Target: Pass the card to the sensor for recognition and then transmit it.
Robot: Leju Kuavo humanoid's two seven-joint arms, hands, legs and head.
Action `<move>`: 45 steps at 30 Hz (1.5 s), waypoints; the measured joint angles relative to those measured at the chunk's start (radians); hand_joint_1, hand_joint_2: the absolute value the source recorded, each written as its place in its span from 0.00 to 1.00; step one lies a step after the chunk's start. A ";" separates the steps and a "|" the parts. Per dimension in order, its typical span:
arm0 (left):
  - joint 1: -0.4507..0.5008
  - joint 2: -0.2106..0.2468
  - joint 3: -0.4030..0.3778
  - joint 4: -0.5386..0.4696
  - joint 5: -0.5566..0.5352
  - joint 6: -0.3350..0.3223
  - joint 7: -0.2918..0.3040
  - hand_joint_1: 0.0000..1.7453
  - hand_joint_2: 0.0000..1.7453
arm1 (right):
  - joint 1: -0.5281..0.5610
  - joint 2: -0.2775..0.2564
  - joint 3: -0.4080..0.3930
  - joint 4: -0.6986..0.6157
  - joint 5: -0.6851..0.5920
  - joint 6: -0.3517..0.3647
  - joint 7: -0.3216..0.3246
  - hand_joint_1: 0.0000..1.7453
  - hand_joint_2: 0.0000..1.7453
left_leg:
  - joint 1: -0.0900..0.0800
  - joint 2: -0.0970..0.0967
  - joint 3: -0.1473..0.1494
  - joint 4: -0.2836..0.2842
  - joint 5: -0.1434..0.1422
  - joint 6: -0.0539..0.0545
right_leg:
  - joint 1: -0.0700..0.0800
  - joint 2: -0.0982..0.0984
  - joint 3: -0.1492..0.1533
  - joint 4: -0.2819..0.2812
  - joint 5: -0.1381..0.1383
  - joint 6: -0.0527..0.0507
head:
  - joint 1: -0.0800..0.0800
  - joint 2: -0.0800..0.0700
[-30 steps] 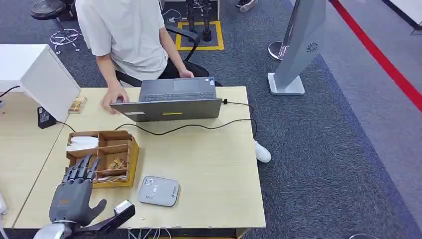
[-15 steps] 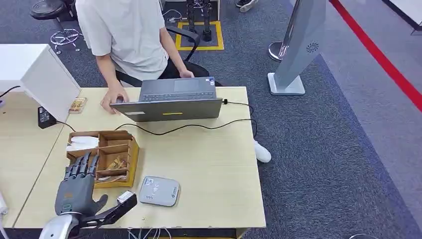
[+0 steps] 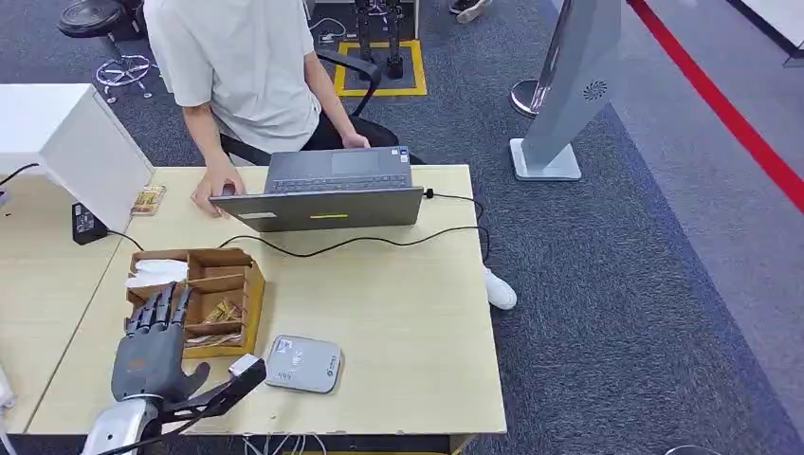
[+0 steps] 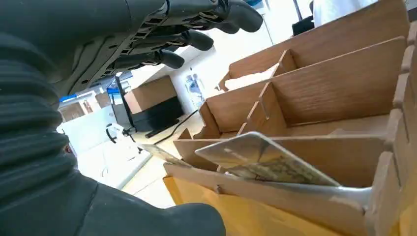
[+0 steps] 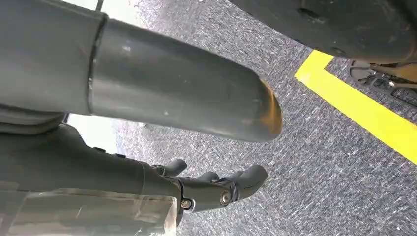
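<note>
**Left hand over card box, nothing held**

Left hand (image 3: pixel 150 355) hovers flat at the near end of the wooden box (image 3: pixel 252 301), fingers straight and apart, empty. In the left wrist view the fingers (image 4: pixel 196 38) stretch above the compartments, not touching wood or card.

Card (image 4: pixel 263 160) lies tilted in the nearest compartment, one edge lifted over the front wall, the rest leaning back inside. A second card edge (image 4: pixel 160 153) shows just beside it. Sensor (image 3: pixel 302 364), a flat grey pad, sits on the table (image 3: pixel 398 313) just right of the box's near corner.

Right hand (image 5: pixel 216 189) hangs by the floor, fingers loosely curled, nothing in them.

Handling guess: card is thin, light, stiff, probably slick plastic; likely to slip or skate if pushed flat. Best grip looks like a pinch on the raised edge above the front wall, thumb under, fingers on top. Dividers are close on both sides, so little room for thick fingers; risk of snagging the wall or dragging the neighbour card.

Room: short open path from box to sensor. Cable (image 3: pixel 360 242) and laptop (image 3: pixel 322 194) lie further back, well apart; person (image 3: pixel 237 66) sits behind it. Table's near edge is close to the sensor.
</note>
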 joint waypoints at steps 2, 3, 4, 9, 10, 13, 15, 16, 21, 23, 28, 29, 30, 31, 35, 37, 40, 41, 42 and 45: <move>-0.003 -0.005 0.000 0.002 -0.002 0.001 0.000 0.00 1.00 | 0.000 0.000 0.000 0.000 0.000 0.000 0.000 0.00 0.00 | 0.000 0.000 0.000 0.000 0.000 0.000 | 0.000 0.000 0.000 0.000 0.000 0.000 | 0.000 0.000; -0.005 -0.006 0.000 0.003 -0.003 0.001 0.000 0.00 1.00 | 0.000 0.000 0.000 0.000 0.000 0.000 0.000 0.00 0.00 | 0.000 0.000 0.000 0.000 0.000 0.000 | 0.000 0.000 0.000 0.000 0.000 0.000 | 0.000 0.000; -0.006 -0.008 0.000 0.004 -0.003 0.002 0.000 0.00 1.00 | 0.000 0.000 0.001 0.000 0.000 0.000 0.000 0.00 0.00 | 0.000 0.000 0.000 0.000 0.000 0.000 | 0.000 0.000 0.000 0.000 0.000 0.000 | 0.000 0.000; -0.016 -0.018 0.000 0.012 -0.004 0.002 0.000 1.00 1.00 | 0.000 0.000 0.003 0.000 0.002 0.001 0.000 0.00 0.00 | 0.000 0.000 0.000 0.000 0.000 0.000 | 0.000 0.000 0.000 0.000 0.000 0.000 | 0.000 0.000; -0.018 -0.019 0.000 0.013 -0.004 0.002 0.000 1.00 1.00 | 0.000 0.000 0.003 0.000 0.002 0.001 0.000 0.00 0.00 | 0.000 0.000 0.000 0.000 0.000 0.000 | 0.000 0.000 0.000 0.000 0.000 0.000 | 0.000 0.000; -0.023 -0.023 0.000 0.022 -0.002 0.001 -0.010 1.00 1.00 | 0.000 0.000 0.004 0.000 0.005 0.001 0.000 0.00 0.00 | 0.000 0.000 0.000 0.000 0.000 0.000 | 0.000 0.000 0.000 0.000 0.000 0.000 | 0.000 0.000; -0.026 -0.024 0.000 0.029 0.005 0.000 -0.019 1.00 1.00 | 0.000 0.000 0.004 0.000 0.010 0.005 0.000 0.00 0.00 | 0.000 0.000 0.000 0.000 0.000 0.000 | 0.000 0.000 0.000 0.000 0.000 0.000 | 0.000 0.000; -0.027 -0.024 0.000 0.032 0.008 0.000 -0.021 1.00 1.00 | 0.000 0.000 0.004 0.000 0.015 0.006 0.000 0.00 0.00 | 0.000 0.000 0.000 0.000 0.000 0.000 | 0.000 0.000 0.000 0.000 0.000 0.000 | 0.000 0.000; -0.029 -0.024 0.000 0.043 0.016 -0.001 -0.029 1.00 1.00 | 0.000 0.000 0.004 0.000 0.017 0.008 0.000 0.00 0.00 | 0.000 0.000 0.000 0.000 0.000 0.000 | 0.000 0.000 0.000 0.000 0.000 0.000 | 0.000 0.000; -0.030 -0.024 0.000 0.045 0.022 -0.005 -0.033 1.00 1.00 | 0.000 0.000 0.004 0.000 0.018 0.010 0.000 0.00 0.00 | 0.000 0.000 0.000 0.000 0.000 0.000 | 0.000 0.000 0.000 0.000 0.000 0.000 | 0.000 0.000; -0.033 -0.024 0.000 0.051 0.037 -0.017 -0.037 1.00 1.00 | 0.000 0.000 0.005 0.000 0.020 0.013 -0.002 0.00 0.00 | 0.000 0.000 0.000 0.000 0.000 0.000 | 0.000 0.000 0.000 0.000 0.000 0.000 | 0.000 0.000; -0.034 -0.024 0.000 0.052 0.038 -0.018 -0.038 1.00 1.00 | 0.000 0.000 0.005 0.000 0.020 0.013 -0.002 0.00 0.00 | 0.000 0.000 0.000 0.000 0.000 0.000 | 0.000 0.000 0.000 0.000 0.000 0.000 | 0.000 0.000; -0.036 -0.023 0.000 0.052 0.042 -0.021 -0.039 1.00 1.00 | 0.000 0.000 0.005 0.000 0.020 0.013 -0.003 0.00 0.00 | 0.000 0.000 0.000 0.000 0.000 0.000 | 0.000 0.000 0.000 0.000 0.000 0.000 | 0.000 0.000; -0.038 -0.023 0.000 0.054 0.047 -0.024 -0.041 1.00 1.00 | 0.000 0.000 0.005 0.000 0.021 0.013 -0.004 0.00 0.00 | 0.000 0.000 0.000 0.000 0.000 0.000 | 0.000 0.000 0.000 0.000 0.000 0.000 | 0.000 0.000; -0.046 -0.021 0.000 0.061 0.047 -0.014 -0.047 1.00 1.00 | 0.000 0.000 0.005 0.000 0.031 0.012 -0.009 0.00 0.00 | 0.000 0.000 0.000 0.000 0.000 0.000 | 0.000 0.000 0.000 0.000 0.000 0.000 | 0.000 0.000; -0.046 -0.022 0.000 0.060 0.030 0.003 -0.043 1.00 1.00 | 0.000 0.000 0.004 0.000 0.035 0.011 -0.011 0.00 0.00 | 0.000 0.000 0.000 0.000 0.000 0.000 | 0.000 0.000 0.000 0.000 0.000 0.000 | 0.000 0.000; -0.046 -0.022 0.000 0.055 0.022 0.008 -0.037 1.00 1.00 | 0.000 0.000 0.004 0.000 0.035 0.010 -0.012 0.00 0.00 | 0.000 0.000 0.000 0.000 0.000 0.000 | 0.000 0.000 0.000 0.000 0.000 0.000 | 0.000 0.000; -0.046 -0.022 0.000 0.053 0.020 0.008 -0.036 1.00 1.00 | 0.000 0.000 0.004 0.000 0.035 0.010 -0.012 0.00 0.00 | 0.000 0.000 0.000 0.000 0.000 0.000 | 0.000 0.000 0.000 0.000 0.000 0.000 | 0.000 0.000; -0.046 -0.022 0.000 0.053 0.019 0.008 -0.036 1.00 1.00 | 0.000 0.000 0.004 0.000 0.035 0.010 -0.012 0.00 0.00 | 0.000 0.000 0.000 0.000 0.000 0.000 | 0.000 0.000 0.000 0.000 0.000 0.000 | 0.000 0.000; -0.046 -0.022 0.000 0.045 0.010 0.019 -0.036 1.00 1.00 | 0.000 0.000 0.004 0.000 0.034 0.010 -0.012 0.00 0.00 | 0.000 0.000 0.000 0.000 0.000 0.000 | 0.000 0.000 0.000 0.000 0.000 0.000 | 0.000 0.000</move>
